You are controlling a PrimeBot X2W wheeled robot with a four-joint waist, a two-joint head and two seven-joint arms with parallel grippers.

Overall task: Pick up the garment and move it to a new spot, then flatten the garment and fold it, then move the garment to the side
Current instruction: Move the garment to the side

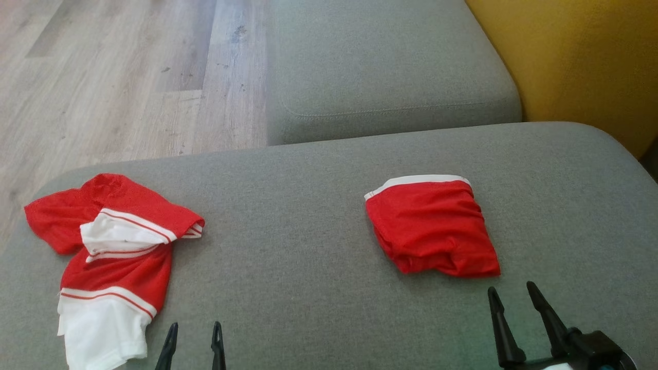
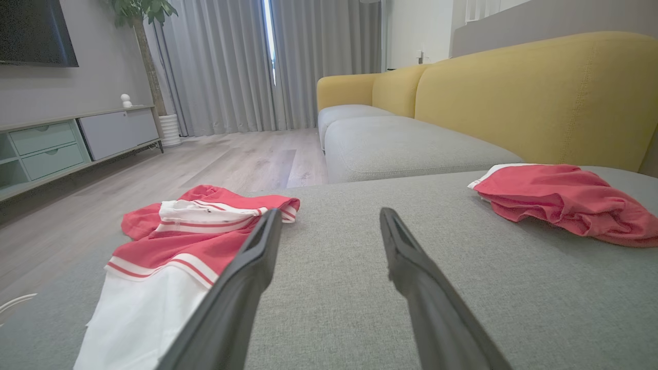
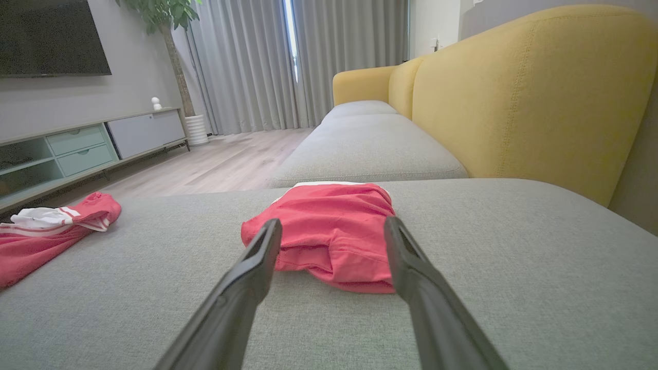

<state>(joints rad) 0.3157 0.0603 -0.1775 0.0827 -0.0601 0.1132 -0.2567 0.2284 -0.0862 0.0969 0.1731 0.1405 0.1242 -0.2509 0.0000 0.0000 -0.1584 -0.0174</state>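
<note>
Cushion (image 1: 308, 205) under folded red garment (image 1: 432, 231) and red-white garment (image 1: 118, 241) — left pincer (image 1: 195, 325), right pincer (image 1: 511, 286) spread — curtains (image 2: 231, 61) in wrist views.

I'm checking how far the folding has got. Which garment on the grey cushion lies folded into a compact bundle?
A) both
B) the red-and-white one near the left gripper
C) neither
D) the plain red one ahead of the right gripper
D: the red garment ahead of the right gripper is a compact bundle, while the red-and-white garment near the left gripper lies spread out and rumpled.
</note>
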